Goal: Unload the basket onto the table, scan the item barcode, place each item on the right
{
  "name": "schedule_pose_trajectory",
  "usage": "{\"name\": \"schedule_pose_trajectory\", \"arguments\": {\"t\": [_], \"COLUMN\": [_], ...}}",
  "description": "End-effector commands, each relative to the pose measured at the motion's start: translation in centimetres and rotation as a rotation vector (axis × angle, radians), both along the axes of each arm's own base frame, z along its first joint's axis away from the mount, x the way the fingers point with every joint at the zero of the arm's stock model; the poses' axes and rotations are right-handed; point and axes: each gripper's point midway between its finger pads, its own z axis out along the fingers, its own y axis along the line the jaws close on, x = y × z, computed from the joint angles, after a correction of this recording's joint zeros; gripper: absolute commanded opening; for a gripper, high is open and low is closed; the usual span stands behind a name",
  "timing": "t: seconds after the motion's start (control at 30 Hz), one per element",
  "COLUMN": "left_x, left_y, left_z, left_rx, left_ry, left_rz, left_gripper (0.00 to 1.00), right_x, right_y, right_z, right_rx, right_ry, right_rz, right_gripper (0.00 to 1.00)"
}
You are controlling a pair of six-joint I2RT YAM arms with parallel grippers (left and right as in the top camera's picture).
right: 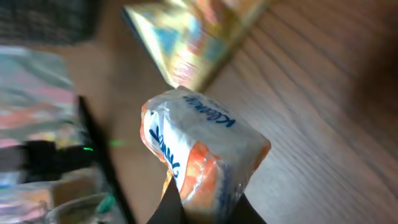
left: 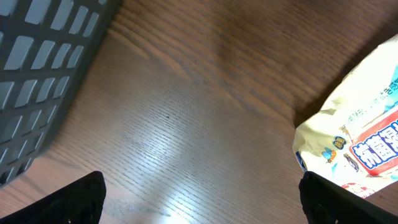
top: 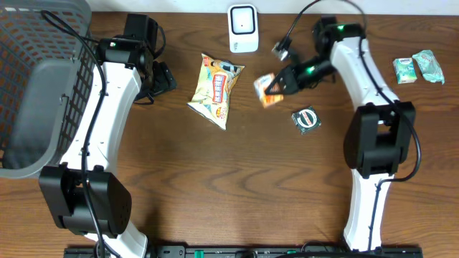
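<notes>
My right gripper (top: 278, 84) is shut on a small orange-and-white tissue pack (top: 265, 90), held well above the table below and right of the white scanner (top: 243, 29). In the right wrist view the pack (right: 199, 146) stands up out of the gripper (right: 205, 210), pinched at its lower end. I see blue lettering on it but no barcode. My left gripper (top: 163, 79) stands open over bare wood to the left of a yellow snack bag (top: 215, 89). From the left wrist, its dark fingertips (left: 74, 199) sit far apart with nothing between them.
A grey mesh basket (top: 36, 86) fills the far left, and its wall (left: 43, 62) shows in the left wrist view. A square dark-green item (top: 306, 119) lies below the pack. Two green packets (top: 418, 68) lie at the far right. The snack bag (left: 360, 130) lies by my left gripper's right finger.
</notes>
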Motion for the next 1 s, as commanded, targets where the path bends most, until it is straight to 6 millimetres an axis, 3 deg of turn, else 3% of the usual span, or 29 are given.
{"name": "schedule_pose_trajectory", "arguments": {"t": [0.0,0.1,0.17,0.2,0.27,0.33,0.37,0.47,0.5,0.57,0.6,0.77,0.97], "left_x": [0.0,0.0,0.0,0.0,0.0,0.0,0.0,0.0,0.0,0.0,0.0,0.0,0.0], "left_y": [0.3,0.3,0.3,0.3,0.3,0.3,0.3,0.3,0.3,0.3,0.3,0.3,0.3], "left_z": [0.3,0.3,0.3,0.3,0.3,0.3,0.3,0.3,0.3,0.3,0.3,0.3,0.3], "left_rx": [0.016,0.016,0.016,0.016,0.016,0.016,0.016,0.016,0.016,0.016,0.016,0.016,0.016], "left_ry": [-0.004,-0.004,-0.004,-0.004,-0.004,-0.004,-0.004,-0.004,-0.004,-0.004,-0.004,-0.004,-0.004], "left_rz": [-0.01,-0.01,-0.01,-0.01,-0.01,-0.01,-0.01,-0.01,-0.01,-0.01,-0.01,-0.01,-0.01], "left_gripper": [0.98,0.98,0.98,0.98,0.98,0.98,0.98,0.98,0.97,0.98,0.98,0.98,0.98], "right_x": [-1.6,-2.6,-2.9,-2.9,-2.5,-1.7,-1.0,-0.5,-0.5,-0.7,-1.3,-2.7,-3.4], "right_y": [-0.3,-0.1,0.2,0.0,-0.9,-2.4,-3.5,-3.5,-3.4,-3.1,-2.8,-2.7,-2.8], "right_z": [-5.4,-8.7,-9.4,-9.7,-10.0,-10.0,-8.9,-6.2,-5.0,-4.2,-4.2,-6.4,-9.0], "right_rx": [-0.246,-0.351,-0.365,-0.394,-0.472,-0.577,-0.64,-0.64,-0.64,-0.642,-0.646,-0.696,-0.704], "right_ry": [0.049,0.067,0.061,0.057,0.049,0.04,0.035,0.035,0.035,0.036,0.042,0.052,0.065], "right_rz": [-0.005,-0.031,-0.02,-0.023,-0.056,-0.112,-0.144,-0.148,-0.145,-0.127,-0.104,-0.055,-0.062], "right_gripper": [0.01,0.01,0.03,0.11,0.18,0.18,0.26,0.38,0.46,0.58,0.59,0.55,0.34]}}
